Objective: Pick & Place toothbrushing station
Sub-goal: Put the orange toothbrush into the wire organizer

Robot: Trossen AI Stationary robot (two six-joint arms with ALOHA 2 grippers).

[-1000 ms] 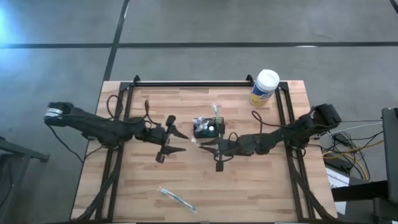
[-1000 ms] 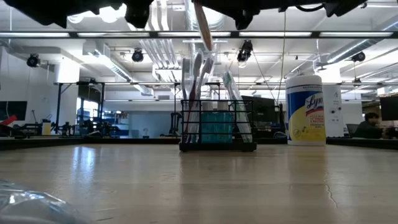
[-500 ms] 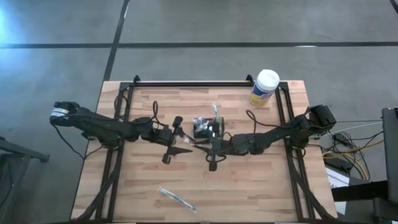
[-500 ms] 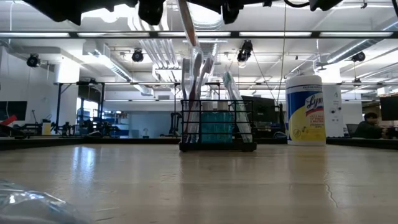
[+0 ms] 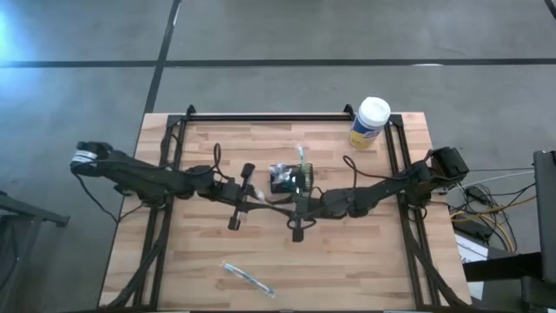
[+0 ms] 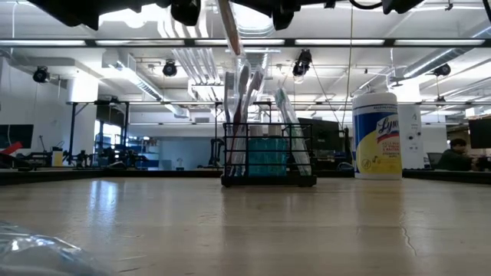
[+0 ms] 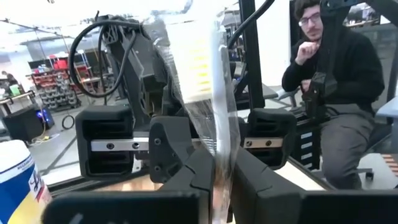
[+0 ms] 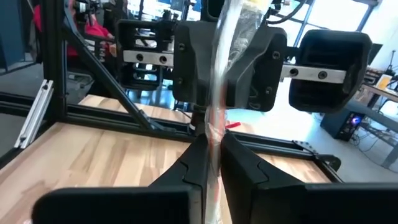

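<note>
A toothbrush in a clear wrapper point(image 5: 270, 205) is held above the table between my two grippers, just in front of the toothbrushing station point(image 5: 291, 178). That station is a black wire-mesh caddy point(image 6: 268, 157) standing on the table with several brushes upright in it. My left gripper point(image 5: 261, 203) and my right gripper point(image 5: 281, 207) face each other, both shut on the wrapped toothbrush. In the low view the brush point(image 6: 229, 27) slants down from the top edge, well above the table. My left gripper pinches the wrapped toothbrush's handle point(image 7: 219, 146) between its two fingers, coming level from the table's left. The bristle head point(image 7: 199, 68) stands beyond the fingers. The brush is clear of the table. My right gripper pinches the same toothbrush through its wrapper point(image 8: 214, 140) between its two fingers, coming level from the table's right, close to the left fingers. The brush runs across the fingers and is lifted clear.
A round canister with a white lid and yellow label point(image 5: 371, 122) stands at the far right. Another wrapped toothbrush point(image 5: 248, 278) lies near the front edge. A person point(image 7: 336, 81) sits beyond the table. Bare wood lies in front of the grippers.
My left gripper has moved toward the table's right, to the toothbrush, and has shut on it. My right gripper has carried the brush a little toward the left, in front of the caddy, and stays shut on it.
</note>
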